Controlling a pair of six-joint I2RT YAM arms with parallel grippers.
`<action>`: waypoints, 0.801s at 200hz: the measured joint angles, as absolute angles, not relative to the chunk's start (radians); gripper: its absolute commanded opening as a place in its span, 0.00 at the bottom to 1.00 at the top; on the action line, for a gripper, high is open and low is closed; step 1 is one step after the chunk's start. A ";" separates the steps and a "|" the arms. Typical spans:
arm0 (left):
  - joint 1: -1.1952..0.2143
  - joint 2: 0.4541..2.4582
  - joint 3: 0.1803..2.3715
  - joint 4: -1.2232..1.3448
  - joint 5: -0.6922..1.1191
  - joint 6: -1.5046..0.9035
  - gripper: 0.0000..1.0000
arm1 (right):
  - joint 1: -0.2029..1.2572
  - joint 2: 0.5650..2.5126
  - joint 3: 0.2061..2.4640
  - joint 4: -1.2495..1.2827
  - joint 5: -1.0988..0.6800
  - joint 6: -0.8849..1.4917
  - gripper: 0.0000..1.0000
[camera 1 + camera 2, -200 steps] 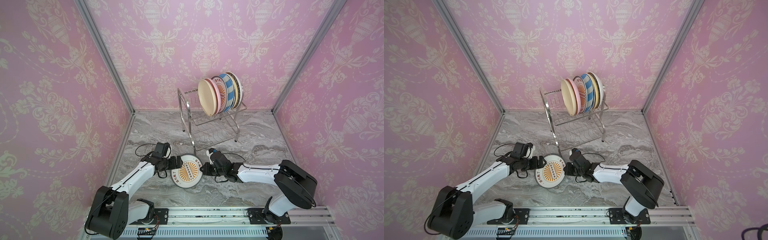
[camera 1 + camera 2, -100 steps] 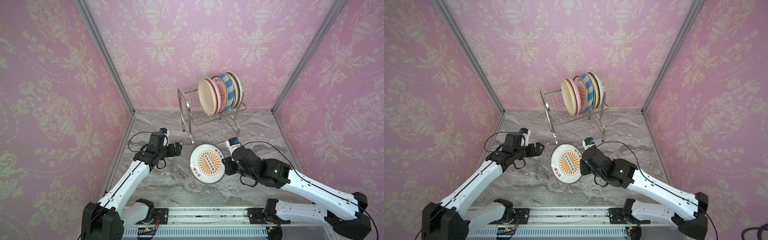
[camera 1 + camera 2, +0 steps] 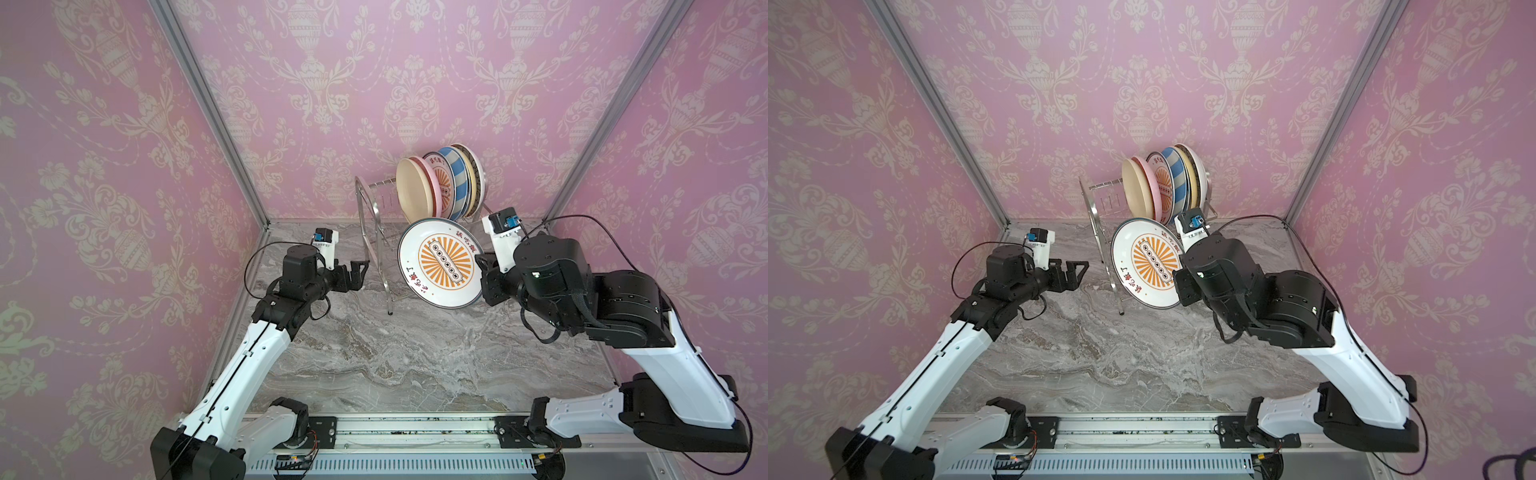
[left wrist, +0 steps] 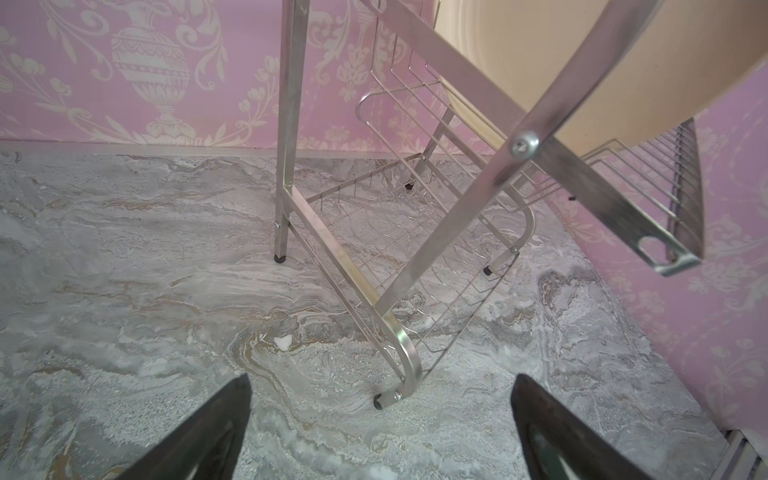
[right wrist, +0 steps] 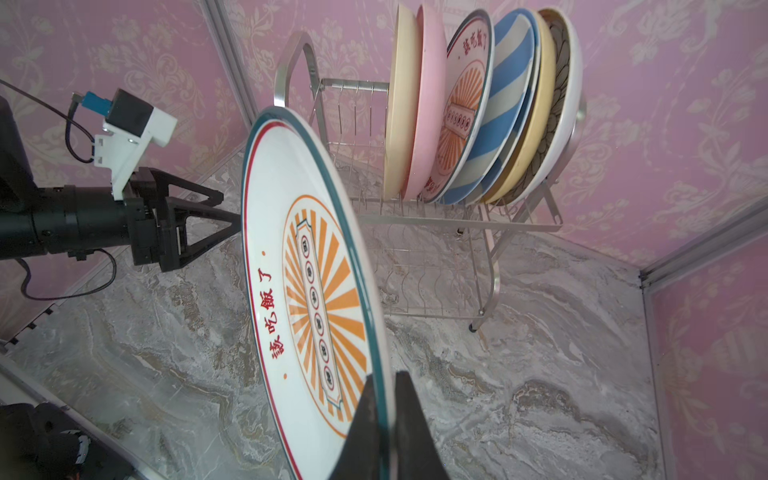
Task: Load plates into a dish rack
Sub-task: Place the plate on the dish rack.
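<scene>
I see matt black plastic on my fingers (image 5: 360,424), glossy glaze on the plate (image 5: 316,291), shiny chrome on the rack (image 4: 457,68) and grainy, veined stone on the tabletop (image 5: 540,374).

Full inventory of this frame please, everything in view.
held plate: 1, white with orange sunburst, tilted in the air in front of the rack
racked plates: at least 6, cream, pink, sunburst, blue-striped, yellow, brown floral, on edge on the top tier
rack: 1, chrome, back of the table
table: 1, grey marble
walls: 3, pink patterned
left gripper: 1, black, jaws open, empty, left of rack
right gripper: 1, black, jaws shut on held plate's rim
</scene>
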State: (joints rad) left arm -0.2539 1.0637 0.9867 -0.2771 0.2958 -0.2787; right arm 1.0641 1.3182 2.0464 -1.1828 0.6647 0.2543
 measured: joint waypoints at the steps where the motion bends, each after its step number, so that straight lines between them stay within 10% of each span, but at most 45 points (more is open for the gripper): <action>1: -0.253 1.064 0.987 -0.276 0.297 -0.279 0.99 | 1.065 1.322 2.054 -1.180 0.670 0.250 0.00; 160: -0.219 1.073 0.980 -0.233 0.418 -0.329 0.99 | 1.017 1.866 2.194 -0.268 1.148 -0.449 0.00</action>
State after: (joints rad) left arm -0.2188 1.0725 0.9798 -0.2325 0.4179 -0.3286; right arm 1.0168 1.8660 2.1937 -0.2680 1.1481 -0.4488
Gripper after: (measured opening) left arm 0.994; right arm 0.082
